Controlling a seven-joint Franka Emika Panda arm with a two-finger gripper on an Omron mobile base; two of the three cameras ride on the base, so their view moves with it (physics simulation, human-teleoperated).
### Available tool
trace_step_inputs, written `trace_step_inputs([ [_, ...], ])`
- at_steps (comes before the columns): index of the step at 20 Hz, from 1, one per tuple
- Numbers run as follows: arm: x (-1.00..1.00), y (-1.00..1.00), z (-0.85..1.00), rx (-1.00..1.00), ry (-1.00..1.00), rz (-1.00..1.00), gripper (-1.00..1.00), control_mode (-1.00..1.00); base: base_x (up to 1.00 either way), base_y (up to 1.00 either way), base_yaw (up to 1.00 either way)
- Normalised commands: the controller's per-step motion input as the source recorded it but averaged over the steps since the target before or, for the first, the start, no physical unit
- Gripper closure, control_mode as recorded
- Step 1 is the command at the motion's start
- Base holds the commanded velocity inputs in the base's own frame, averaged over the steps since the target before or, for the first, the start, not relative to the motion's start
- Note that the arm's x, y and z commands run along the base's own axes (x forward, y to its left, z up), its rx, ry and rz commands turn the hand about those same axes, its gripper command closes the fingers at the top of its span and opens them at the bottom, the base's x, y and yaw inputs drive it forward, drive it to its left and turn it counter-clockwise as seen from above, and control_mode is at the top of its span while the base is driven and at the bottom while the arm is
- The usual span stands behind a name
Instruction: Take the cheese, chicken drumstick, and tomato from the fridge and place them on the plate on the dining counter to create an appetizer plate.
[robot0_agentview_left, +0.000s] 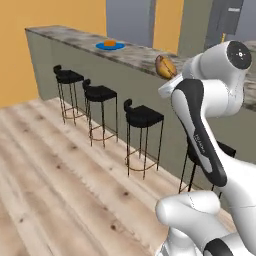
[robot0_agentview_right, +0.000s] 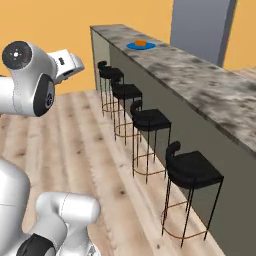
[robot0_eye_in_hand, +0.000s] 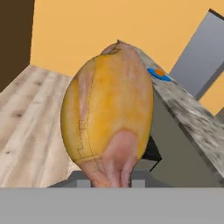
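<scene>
A: Hand (robot0_agentview_left: 167, 75) state? Closed on the chicken drumstick (robot0_eye_in_hand: 109, 127), fat golden body bulging above the jaws, paler bone end down between them.

B: Where's it sitting?

A: In the air beside the dining counter (robot0_agentview_right: 200, 82), above the black stools (robot0_agentview_left: 142, 117). Plate (robot0_agentview_left: 110, 46) is well apart, far down the counter, with an orange piece (robot0_agentview_right: 141, 44) on it, probably the cheese.

B: Handling?

A: Looks light and stiff, but the rounded, glossy skin could slip or swivel. Narrow end is the sensible hold, I'd say.
</scene>
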Motion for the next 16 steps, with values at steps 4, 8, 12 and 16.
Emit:
trace_step_inputs([
  [4, 0.00, 0.00, 0.00, 0.00, 0.00, 0.00, 1.00, 1.00, 1.00, 1.00, -0.58],
  [8, 0.00, 0.00, 0.00, 0.00, 0.00, 0.00, 1.00, 1.00, 1.00, 1.00, -0.51],
  [12, 0.00, 0.00, 0.00, 0.00, 0.00, 0.00, 1.00, 1.00, 1.00, 1.00, -0.48],
  [16, 0.00, 0.00, 0.00, 0.00, 0.00, 0.00, 1.00, 1.00, 1.00, 1.00, -0.48],
])
